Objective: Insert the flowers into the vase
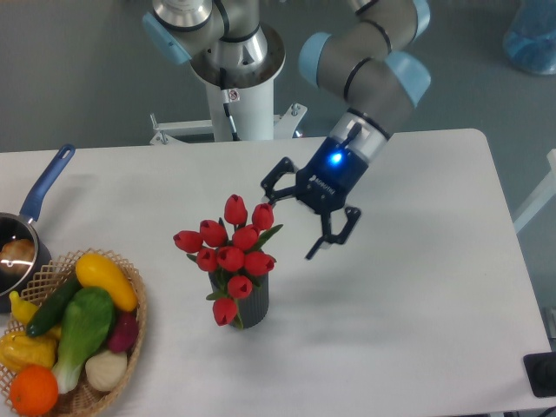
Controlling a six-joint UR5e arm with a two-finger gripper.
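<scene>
The flowers (231,250), a bunch of red tulip buds with green leaves, stand in the vase (251,305), a dark grey ribbed cylinder near the middle of the table. The buds spread wider than the vase and hide its mouth. One bud hangs down in front of the vase's left side. My gripper (291,228) is just right of and above the bunch, tilted down to the left. Its jaws stand wide apart with nothing between them. One fingertip is close to the top right bud.
A wicker basket (130,343) with colourful vegetables sits at the front left. A blue-handled saucepan (35,204) is at the left edge behind it. The robot's white base (236,95) stands behind the table. A dark object (540,375) is at the front right corner.
</scene>
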